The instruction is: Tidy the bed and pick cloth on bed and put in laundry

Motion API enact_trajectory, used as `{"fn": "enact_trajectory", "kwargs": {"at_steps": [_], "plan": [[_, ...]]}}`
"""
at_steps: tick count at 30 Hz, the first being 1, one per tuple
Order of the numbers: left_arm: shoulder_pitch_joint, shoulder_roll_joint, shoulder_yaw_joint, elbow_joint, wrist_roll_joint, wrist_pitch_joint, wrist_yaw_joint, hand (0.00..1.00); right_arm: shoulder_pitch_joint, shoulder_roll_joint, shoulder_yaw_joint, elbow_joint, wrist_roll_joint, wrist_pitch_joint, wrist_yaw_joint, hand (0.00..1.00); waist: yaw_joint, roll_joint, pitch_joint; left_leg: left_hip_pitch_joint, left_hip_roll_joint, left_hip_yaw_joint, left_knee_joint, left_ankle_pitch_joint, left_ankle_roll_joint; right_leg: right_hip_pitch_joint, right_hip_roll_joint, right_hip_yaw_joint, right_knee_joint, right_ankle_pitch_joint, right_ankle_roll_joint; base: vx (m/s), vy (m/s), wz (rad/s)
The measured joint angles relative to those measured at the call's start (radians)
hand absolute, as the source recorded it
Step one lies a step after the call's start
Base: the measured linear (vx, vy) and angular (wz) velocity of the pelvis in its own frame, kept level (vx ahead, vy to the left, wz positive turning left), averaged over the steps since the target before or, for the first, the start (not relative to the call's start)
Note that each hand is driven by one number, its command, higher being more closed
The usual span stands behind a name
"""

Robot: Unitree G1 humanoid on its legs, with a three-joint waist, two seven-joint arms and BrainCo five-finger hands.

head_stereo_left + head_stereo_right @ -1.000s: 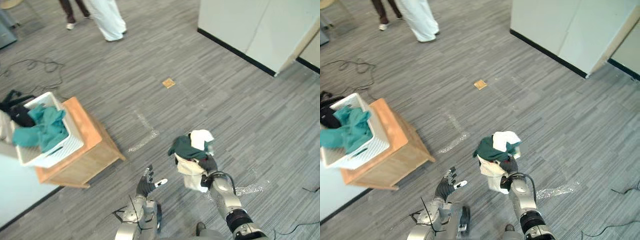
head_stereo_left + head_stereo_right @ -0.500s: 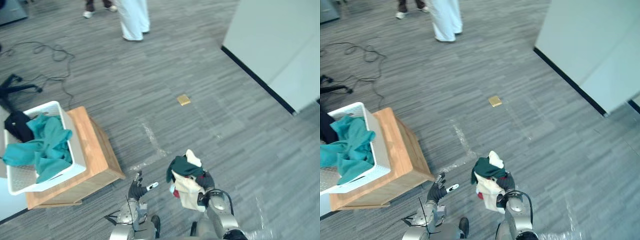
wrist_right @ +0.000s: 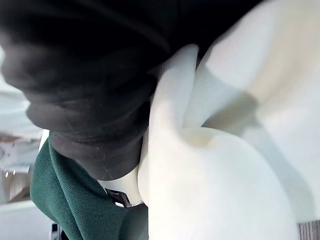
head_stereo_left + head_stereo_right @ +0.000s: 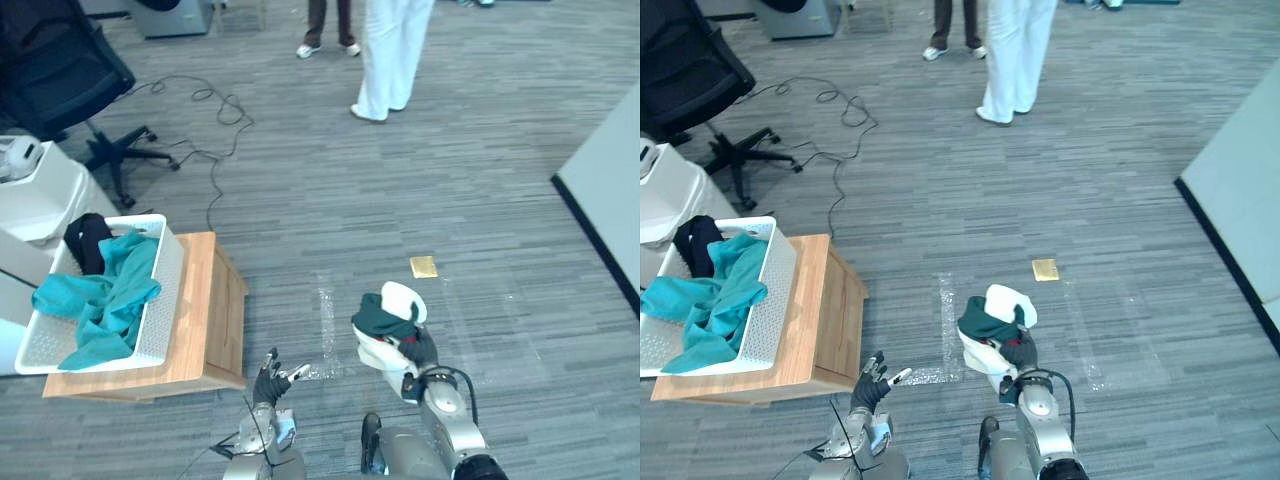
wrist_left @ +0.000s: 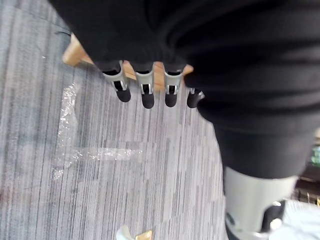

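Observation:
My right hand [image 4: 418, 352] is shut on a bundle of clothes [image 4: 385, 318], dark green and white with a bit of red, held up above the grey floor; the white and green cloth [image 3: 225, 165] presses close in the right wrist view. My left hand [image 4: 272, 378] is open and holds nothing, low at the front, with straight fingers [image 5: 145, 90] over the floor. A white laundry basket [image 4: 160, 300] with teal cloth [image 4: 100, 300] and a dark garment [image 4: 85, 240] in it stands on a low wooden table [image 4: 205, 320] to my left.
A black office chair [image 4: 60, 70] and a white unit [image 4: 35, 190] stand at the far left, with a cable [image 4: 215, 110] on the floor. A person's legs [image 4: 385, 55] are ahead. A small tan square [image 4: 423, 266] lies on the floor. A pale wall [image 4: 610, 190] is right.
The camera has swung left: basket and table are still at the left, the chair and white unit have come into view. My right hand still holds the bundle; the left stays open.

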Motion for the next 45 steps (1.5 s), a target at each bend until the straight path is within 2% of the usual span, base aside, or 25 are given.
{"fn": "enact_trajectory", "kwargs": {"at_steps": [2, 4, 6, 7, 8, 9, 11, 13, 15, 17, 18, 19, 20, 21, 22, 24, 25, 27, 29, 31, 33, 35, 39, 41, 45], "plan": [[0.019, -0.001, 0.000, -0.029, -0.004, -0.003, -0.001, 0.00, 0.026, -0.005, -0.011, -0.008, 0.007, -0.015, 0.019, 1.00, 0.006, -0.001, -0.003, -0.011, -0.010, 0.203, -0.150, -0.039, 0.014, 0.083, -0.011, -0.077, -0.057, 0.000, 0.002, 0.43, 0.007, 1.22], [0.011, -0.012, -0.003, -0.029, 0.001, -0.002, -0.002, 0.00, 0.145, -0.041, -0.018, -0.074, -0.064, 0.001, 0.057, 1.00, -0.008, 0.003, -0.017, 0.006, -0.030, 0.562, -0.377, -0.032, 0.034, 0.162, -0.017, -0.241, -0.083, -0.048, 0.079, 0.51, 0.034, 2.00], [0.011, -0.015, -0.010, -0.027, 0.013, 0.000, -0.002, 0.00, 0.190, -0.047, -0.040, -0.040, -0.106, 0.012, 0.051, 1.00, -0.012, 0.002, -0.053, 0.072, -0.094, 0.659, -0.539, -0.071, 0.197, 0.182, -0.026, -0.321, -0.009, -0.115, 0.138, 0.51, 0.079, 1.91], [0.010, -0.008, -0.011, -0.022, 0.020, 0.002, -0.003, 0.00, 0.186, -0.041, -0.055, -0.021, -0.123, 0.021, 0.046, 1.00, -0.018, -0.036, -0.062, 0.095, -0.165, 0.601, -0.611, -0.054, 0.204, 0.157, -0.083, -0.339, 0.119, -0.152, 0.153, 0.54, 0.088, 1.71], [0.015, -0.008, -0.012, -0.021, 0.019, 0.003, -0.003, 0.00, 0.185, -0.041, -0.065, -0.021, -0.124, 0.021, 0.046, 1.00, -0.017, -0.040, -0.062, 0.113, -0.188, 0.575, -0.636, -0.049, 0.201, 0.139, -0.103, -0.342, 0.204, -0.157, 0.162, 0.49, 0.037, 1.68], [0.031, -0.008, -0.012, -0.022, 0.020, 0.005, -0.003, 0.00, 0.184, -0.040, -0.069, -0.021, -0.124, 0.021, 0.035, 1.00, -0.033, -0.042, -0.064, 0.163, -0.216, 0.501, -0.665, -0.048, 0.199, 0.090, -0.156, -0.343, 0.444, -0.151, 0.161, 0.43, 0.016, 1.49], [0.036, 0.003, -0.007, -0.022, 0.040, 0.013, -0.003, 0.00, 0.181, -0.038, -0.073, -0.024, -0.124, 0.021, 0.038, 1.00, -0.064, -0.033, -0.063, 0.262, -0.225, 0.356, -0.703, -0.044, 0.190, -0.004, -0.189, -0.268, 0.800, -0.181, 0.098, 0.68, -0.063, 1.74], [0.032, 0.020, -0.006, -0.022, 0.063, 0.012, -0.001, 0.00, 0.191, -0.031, -0.088, -0.055, -0.121, 0.020, 0.044, 1.00, -0.066, -0.015, -0.068, 0.321, -0.193, 0.265, -0.714, -0.033, 0.173, -0.112, -0.177, -0.198, 0.880, -0.185, 0.081, 0.63, -0.151, 1.54], [0.029, 0.020, 0.010, -0.021, 0.073, 0.010, 0.000, 0.00, 0.195, -0.027, -0.097, -0.096, -0.105, 0.017, 0.055, 1.00, -0.084, -0.001, -0.076, 0.333, -0.154, 0.178, -0.708, -0.025, 0.159, -0.235, -0.186, -0.152, 0.810, -0.192, 0.068, 0.50, -0.209, 1.54], [0.030, 0.021, 0.032, -0.019, 0.079, 0.009, 0.001, 0.00, 0.195, -0.025, -0.107, -0.125, -0.054, 0.013, 0.058, 1.00, -0.101, 0.003, -0.074, 0.347, -0.115, 0.093, -0.708, -0.017, 0.090, -0.340, -0.201, -0.057, 0.589, -0.173, 0.088, 0.49, -0.303, 1.47], [0.031, 0.025, 0.042, -0.018, 0.079, 0.007, 0.001, 0.00, 0.197, -0.025, -0.109, -0.133, -0.037, 0.013, 0.057, 1.00, -0.110, 0.001, -0.075, 0.354, -0.101, 0.062, -0.706, -0.025, 0.047, -0.355, -0.200, 0.002, 0.445, -0.132, 0.107, 0.50, -0.388, 1.49], [0.042, 0.046, 0.051, -0.020, 0.080, 0.002, 0.001, 0.00, 0.208, -0.015, -0.114, -0.140, -0.020, 0.011, 0.056, 1.00, -0.113, -0.030, -0.089, 0.353, -0.101, 0.033, -0.698, -0.051, -0.015, -0.348, -0.201, 0.108, 0.215, 0.023, 0.107, 0.50, -0.461, 1.53], [0.033, 0.048, 0.074, 0.006, 0.087, 0.005, 0.000, 0.00, 0.215, -0.010, -0.130, -0.130, 0.000, 0.005, 0.055, 1.00, -0.105, -0.014, -0.083, 0.364, -0.068, -0.008, -0.690, -0.088, -0.072, -0.329, -0.184, 0.144, 0.167, 0.178, 0.167, 0.47, -0.440, 1.08], [0.033, 0.046, 0.076, 0.008, 0.087, 0.005, 0.000, 0.00, 0.214, -0.013, -0.130, -0.129, 0.000, 0.005, 0.055, 1.00, -0.105, -0.012, -0.082, 0.364, -0.063, -0.009, -0.691, -0.088, -0.072, -0.328, -0.179, 0.143, 0.167, 0.179, 0.166, 0.42, -0.373, 1.04], [0.033, 0.010, 0.093, -0.020, 0.091, 0.003, 0.000, 0.00, 0.206, -0.013, -0.186, -0.145, 0.014, 0.011, 0.049, 1.00, -0.110, 0.026, -0.083, 0.311, -0.019, -0.028, -0.684, -0.063, -0.102, -0.317, -0.124, 0.246, 0.182, 0.152, 0.173, 0.22, -0.164, 0.68], [0.035, 0.003, 0.097, -0.048, 0.101, -0.002, -0.001, 0.00, 0.237, 0.000, -0.227, -0.192, 0.035, 0.014, 0.039, 1.00, -0.110, 0.022, -0.084, 0.310, 0.010, -0.022, -0.671, -0.050, -0.111, -0.310, -0.091, 0.317, 0.253, 0.067, 0.168, 0.21, -0.212, 0.77], [0.035, -0.003, 0.117, -0.062, 0.109, -0.002, 0.000, 0.00, 0.266, 0.005, -0.225, -0.255, 0.038, 0.013, 0.035, 1.00, -0.108, 0.002, -0.080, 0.336, 0.017, -0.042, -0.688, -0.045, -0.122, -0.307, -0.089, 0.309, 0.312, -0.003, 0.160, 0.17, -0.276, 0.55], [0.032, -0.025, 0.133, -0.065, 0.120, -0.002, -0.001, 0.00, 0.304, 0.010, -0.225, -0.337, 0.039, 0.011, 0.032, 1.00, -0.115, -0.001, -0.081, 0.362, 0.044, -0.035, -0.730, -0.043, -0.123, -0.312, -0.089, 0.256, 0.388, -0.082, 0.160, 0.05, -0.271, 0.63], [0.035, -0.041, 0.132, -0.069, 0.120, -0.002, 0.000, 0.00, 0.316, 0.011, -0.216, -0.382, 0.040, 0.010, 0.032, 1.00, -0.106, 0.000, -0.083, 0.366, 0.065, -0.016, -0.749, -0.040, -0.119, -0.320, -0.087, 0.225, 0.419, -0.117, 0.149, 0.00, -0.221, 0.45], [0.050, -0.047, 0.129, -0.071, 0.116, -0.002, -0.001, 0.00, 0.323, 0.013, -0.194, -0.459, 0.038, 0.009, 0.032, 1.00, -0.098, -0.001, -0.084, 0.325, 0.074, -0.006, -0.704, 0.012, -0.036, -0.293, -0.095, 0.186, 0.376, -0.118, 0.145, 0.01, -0.148, 0.47], [0.067, -0.051, 0.125, -0.105, 0.109, -0.003, -0.001, 0.00, 0.331, 0.010, -0.185, -0.540, 0.035, 0.009, 0.032, 1.00, -0.105, -0.001, -0.084, 0.281, 0.084, 0.039, -0.636, 0.055, 0.014, -0.237, -0.114, 0.131, 0.318, -0.110, 0.137, 0.04, -0.102, 0.82], [0.094, -0.052, 0.125, -0.134, 0.096, -0.008, -0.003, 0.00, 0.329, 0.010, -0.182, -0.642, 0.030, 0.000, 0.032, 1.00, -0.104, -0.008, -0.093, 0.263, 0.098, 0.153, -0.593, 0.112, 0.020, -0.179, -0.131, 0.089, 0.255, -0.089, 0.128, 0.03, -0.099, 0.76], [0.140, -0.051, 0.114, -0.145, 0.095, -0.016, -0.025, 0.00, 0.258, -0.005, -0.178, -0.730, 0.011, -0.024, 0.032, 1.00, -0.084, 0.004, -0.141, 0.256, 0.102, 0.267, -0.622, 0.129, 0.008, -0.150, -0.127, 0.087, 0.172, -0.041, 0.124, 0.07, 0.007, 0.17], [0.146, -0.048, 0.085, -0.144, 0.096, -0.018, -0.050, 0.00, 0.179, -0.038, -0.198, -0.729, -0.007, -0.024, 0.029, 1.00, -0.085, 0.018, -0.153, 0.305, 0.075, 0.279, -0.750, 0.173, -0.061, -0.130, -0.124, 0.085, 0.109, 0.023, 0.120, 0.09, 0.095, 0.03], [0.131, -0.030, 0.024, -0.142, 0.098, -0.021, -0.093, 0.00, 0.073, -0.079, -0.248, -0.728, -0.036, -0.023, 0.011, 1.00, -0.091, 0.004, -0.151, 0.373, 0.047, 0.283, -0.878, 0.194, -0.096, -0.093, -0.132, 0.078, 0.063, 0.051, 0.128, 0.04, 0.160, 0.17]]}}
